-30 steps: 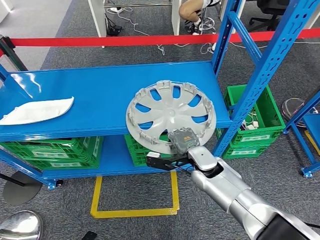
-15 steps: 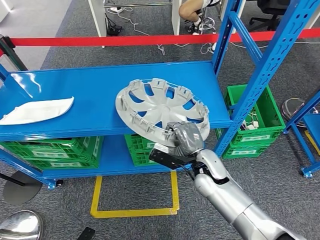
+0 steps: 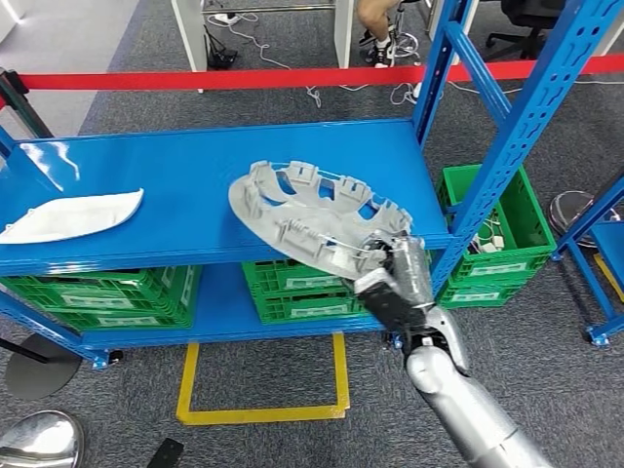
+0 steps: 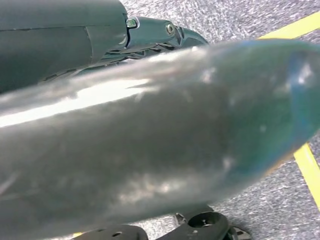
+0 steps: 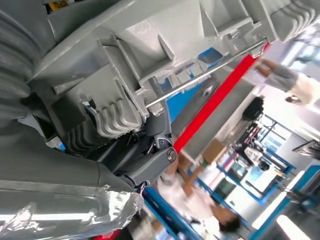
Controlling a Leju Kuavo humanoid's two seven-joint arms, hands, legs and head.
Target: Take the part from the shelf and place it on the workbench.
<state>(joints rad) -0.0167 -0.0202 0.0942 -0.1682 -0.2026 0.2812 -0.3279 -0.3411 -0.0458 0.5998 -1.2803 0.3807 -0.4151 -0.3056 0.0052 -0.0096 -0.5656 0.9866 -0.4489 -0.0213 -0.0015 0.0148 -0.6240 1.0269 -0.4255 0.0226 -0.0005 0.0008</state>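
Since a second ago the wheel cover point(image 3: 316, 219) has tipped from nearly face-on to steeply tilted, its ribbed underside now showing, and the right hand point(image 3: 394, 278) has swung rightward. That hand grips the cover's near rim, holding it above the blue shelf point(image 3: 184, 185), apparently lifting it away. It is a silver-grey plastic disc with spoke cut-outs and edge clips.

The right robot hand point(image 3: 394, 278) grips, its silver arm point(image 3: 471, 409) reaching forward.
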